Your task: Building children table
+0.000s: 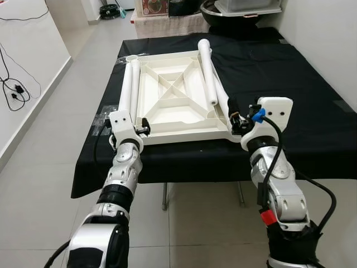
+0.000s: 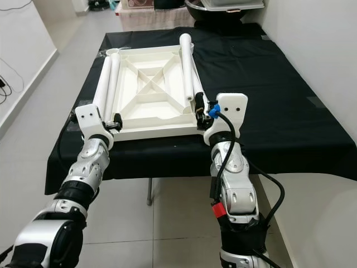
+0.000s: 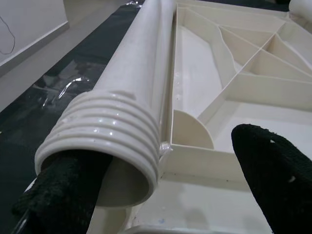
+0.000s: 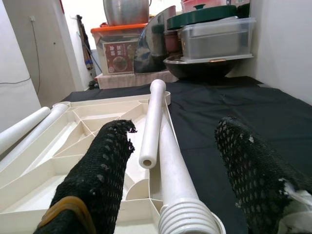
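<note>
Tabletop [image 1: 167, 103] lay upturned on desk [image 1: 290, 84], between both end effectors. Left end effector [image 1: 144, 128] spread, one finger inside a leg [image 3: 131, 97]; right end effector [image 4: 170, 185] spread around another leg [image 4: 170, 165]. Legs probably light, rigid, slick plastic; best gripped near the threaded ends.

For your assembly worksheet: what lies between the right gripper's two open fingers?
In the right wrist view, the threaded end of a white table leg lies between the right gripper fingers, beside the upturned tabletop.

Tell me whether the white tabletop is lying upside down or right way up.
Upside down. The tabletop lies on the black-covered table with its ribbed underside and cross bracing facing up; loose legs rest along its edges.
</note>
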Available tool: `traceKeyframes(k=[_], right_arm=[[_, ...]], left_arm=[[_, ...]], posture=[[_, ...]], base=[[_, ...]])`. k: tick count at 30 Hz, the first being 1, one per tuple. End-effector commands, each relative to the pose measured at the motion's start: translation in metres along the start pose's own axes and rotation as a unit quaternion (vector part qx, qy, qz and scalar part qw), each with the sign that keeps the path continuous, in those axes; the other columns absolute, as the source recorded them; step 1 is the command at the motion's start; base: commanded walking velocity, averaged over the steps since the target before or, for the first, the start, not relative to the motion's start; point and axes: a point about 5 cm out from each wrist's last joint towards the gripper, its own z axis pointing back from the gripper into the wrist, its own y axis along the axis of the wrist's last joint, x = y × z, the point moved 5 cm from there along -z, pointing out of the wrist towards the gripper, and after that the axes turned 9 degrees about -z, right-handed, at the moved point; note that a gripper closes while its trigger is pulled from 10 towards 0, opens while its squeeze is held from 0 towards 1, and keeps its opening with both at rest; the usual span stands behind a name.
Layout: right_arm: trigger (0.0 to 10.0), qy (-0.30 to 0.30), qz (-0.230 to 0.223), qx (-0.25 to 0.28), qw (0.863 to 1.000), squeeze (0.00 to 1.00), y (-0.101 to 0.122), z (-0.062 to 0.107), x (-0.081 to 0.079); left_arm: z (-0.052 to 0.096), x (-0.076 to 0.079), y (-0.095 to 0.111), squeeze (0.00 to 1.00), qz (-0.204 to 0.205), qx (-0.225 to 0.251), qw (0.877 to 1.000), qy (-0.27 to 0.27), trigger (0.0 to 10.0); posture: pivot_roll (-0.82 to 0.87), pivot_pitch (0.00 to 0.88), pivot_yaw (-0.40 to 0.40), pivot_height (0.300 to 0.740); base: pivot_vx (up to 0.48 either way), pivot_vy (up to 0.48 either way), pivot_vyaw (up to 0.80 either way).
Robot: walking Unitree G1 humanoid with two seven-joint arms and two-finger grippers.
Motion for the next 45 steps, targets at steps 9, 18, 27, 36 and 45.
traceKeyframes(k=[9, 18, 27, 36, 45], right_arm=[[10.0, 0.001, 0.000, 0.002, 1.000, 0.00, 0.008, 0.004, 0.003], [10.0, -0.003, 0.010, -0.007, 1.000, 0.00, 0.006, 0.007, 0.009], [10.0, 0.002, 0.008, -0.015, 1.000, 0.00, -0.002, 0.007, 0.004], [10.0, 0.006, 0.006, -0.011, 1.000, 0.00, -0.002, 0.001, 0.002], [10.0, 0.011, -0.027, -0.003, 1.000, 0.00, 0.000, -0.006, -0.004]], left_arm=[[-0.005, -0.010, -0.005, 0.00, -0.006, -0.013, 1.000, 0.018, 0.8], [-0.010, -0.019, 0.004, 0.00, -0.026, 0.005, 0.999, 0.035, 0.0], [-0.003, -0.018, -0.005, 0.00, -0.045, 0.014, 0.998, 0.040, 0.0], [0.003, -0.016, -0.005, 0.00, -0.065, 0.045, 0.996, 0.038, 0.0], [0.004, -0.012, 0.054, 0.00, -0.112, 0.171, 0.979, -0.005, 0.0]], posture=[[-0.06, 0.161, 0.033, 0.740], [-0.07, 0.147, 0.030, 0.740], [-0.06, 0.086, 0.029, 0.740], [-0.05, 0.044, 0.036, 0.740], [-0.02, 0.028, 0.041, 0.740]], base=[[0.000, 0.000, 0.00], [0.000, 0.000, 0.00], [0.000, 0.000, 0.00], [0.000, 0.000, 0.00], [0.000, 0.000, 0.00]])
